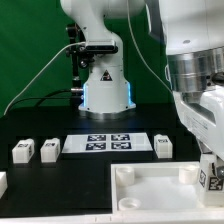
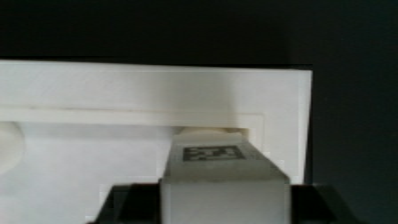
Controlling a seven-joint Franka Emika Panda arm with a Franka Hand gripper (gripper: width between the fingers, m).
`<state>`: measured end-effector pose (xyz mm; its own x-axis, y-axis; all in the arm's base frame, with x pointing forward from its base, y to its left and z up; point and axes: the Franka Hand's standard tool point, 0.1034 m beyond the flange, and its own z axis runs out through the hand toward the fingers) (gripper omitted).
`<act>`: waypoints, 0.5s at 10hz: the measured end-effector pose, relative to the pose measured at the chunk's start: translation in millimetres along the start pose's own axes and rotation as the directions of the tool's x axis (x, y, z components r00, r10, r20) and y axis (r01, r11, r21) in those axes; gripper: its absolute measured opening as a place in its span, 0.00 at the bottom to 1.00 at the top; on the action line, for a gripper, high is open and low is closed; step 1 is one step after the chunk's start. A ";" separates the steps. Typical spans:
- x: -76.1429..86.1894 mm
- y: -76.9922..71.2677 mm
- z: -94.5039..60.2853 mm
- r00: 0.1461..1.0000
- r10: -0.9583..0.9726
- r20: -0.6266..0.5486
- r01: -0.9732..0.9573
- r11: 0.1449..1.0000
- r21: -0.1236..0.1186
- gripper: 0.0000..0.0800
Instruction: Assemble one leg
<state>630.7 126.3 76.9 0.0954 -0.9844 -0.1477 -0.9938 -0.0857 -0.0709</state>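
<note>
A robotics lab, by every sign: a plain black table top (image 1: 60, 185) carries the arm's white base (image 1: 105, 88), which glows blue well behind the gripper (image 1: 210, 178), and dark cables (image 1: 70, 38) hang before a green cloth backdrop (image 1: 30, 40). Between base and gripper lies the marker board (image 1: 110, 143). Square black-and-white printed tags mark the loose legs (image 1: 24, 151) beside it, and the leg (image 2: 214, 160) clamped in the gripper.

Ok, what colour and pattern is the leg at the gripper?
White leg, with a square black-and-white tag on its face; clearest in the wrist view.
</note>
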 end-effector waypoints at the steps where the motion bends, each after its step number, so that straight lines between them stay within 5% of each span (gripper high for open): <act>1: -0.5 0.2 0.3 1.000 -0.002 0.000 0.002 1.000 0.000 0.49; 2: -0.1 0.2 0.2 0.999 -0.034 -0.002 0.034 0.999 -0.001 0.66; 5: 8.4 -2.2 -1.2 0.845 -0.534 -0.017 0.535 0.845 0.003 0.80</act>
<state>633.7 118.0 76.9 0.6107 -0.7888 -0.0698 -0.7887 -0.5981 -0.1423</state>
